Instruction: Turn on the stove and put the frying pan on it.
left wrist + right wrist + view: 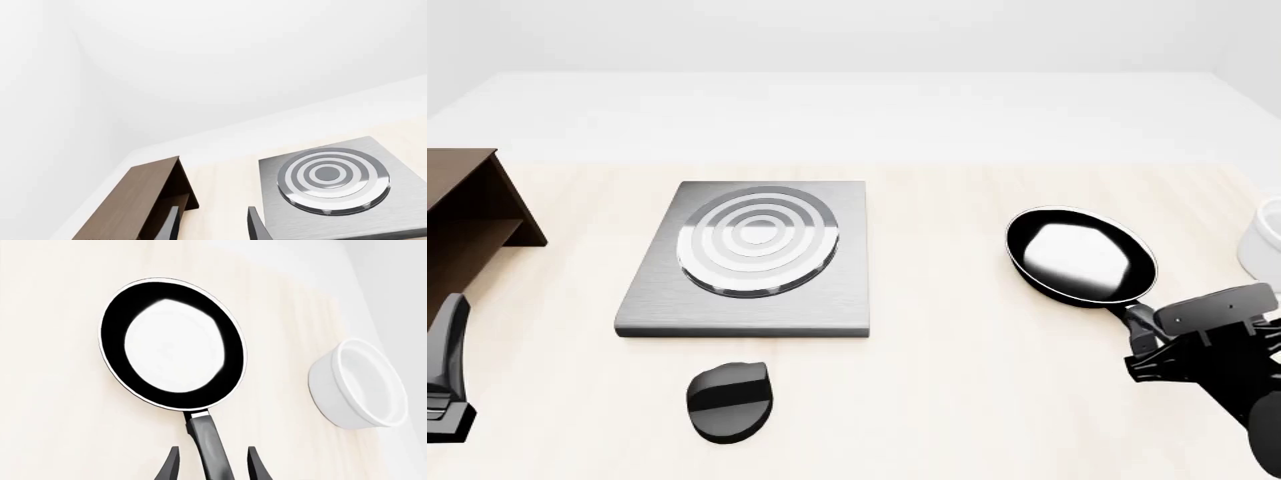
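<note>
The stove is a flat grey plate (747, 262) with silver rings, left of the table's middle. Its black oval knob (730, 401) lies apart, just in front of it. The frying pan (1081, 255) rests on the table at the right, its handle (210, 445) pointing back toward my right gripper (213, 452). That gripper is open and straddles the handle, with a small gap on each side. My left gripper (213, 225) is open and empty, hovering between the shelf and the stove plate (333, 175).
A dark brown wooden shelf (467, 215) stands at the table's left edge, close to the left arm. Near the right edge, beside the pan, sits a white bowl (360, 385).
</note>
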Robot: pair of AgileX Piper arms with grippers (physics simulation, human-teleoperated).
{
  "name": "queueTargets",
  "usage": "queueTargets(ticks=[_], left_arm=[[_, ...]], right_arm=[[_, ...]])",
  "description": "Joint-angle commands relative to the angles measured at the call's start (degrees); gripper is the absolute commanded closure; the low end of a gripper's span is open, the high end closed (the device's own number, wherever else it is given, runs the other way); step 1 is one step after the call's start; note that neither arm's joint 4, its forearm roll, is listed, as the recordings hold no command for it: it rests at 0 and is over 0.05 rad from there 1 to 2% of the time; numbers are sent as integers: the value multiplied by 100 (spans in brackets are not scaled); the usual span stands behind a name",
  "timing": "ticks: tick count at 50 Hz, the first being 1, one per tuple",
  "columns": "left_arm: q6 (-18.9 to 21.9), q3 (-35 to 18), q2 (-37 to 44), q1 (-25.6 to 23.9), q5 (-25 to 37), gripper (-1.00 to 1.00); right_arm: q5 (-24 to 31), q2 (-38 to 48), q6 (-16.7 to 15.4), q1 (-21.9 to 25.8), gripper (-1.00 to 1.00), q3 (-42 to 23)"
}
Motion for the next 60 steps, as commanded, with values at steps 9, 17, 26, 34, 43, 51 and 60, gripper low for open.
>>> queueTargets(ticks=[9,17,26,34,43,51,60], left_arm=[[-80,-73,0,1,62,-100],[-94,-80,0,5,83,-100],[-83,-86,0,4,85,-100],[-71,-80,0,29,78,-100],[-81,-82,0,49,83,-100],[-90,-95,0,56,84,-100],[-97,-110,0,64,92,-100]], right_arm=[[-1046,1361,-125,-161,-100,-102],[-1198,1582,-146,-166,-100,-124],[-1342,1809,-228,-294,-100,-157],[-1422,1490,-257,-250,100,-5],[-1052,734,-41,-26,100,107],[380,-1028,71,302,100,-15],[2445,-2814,326,856,100,-754]])
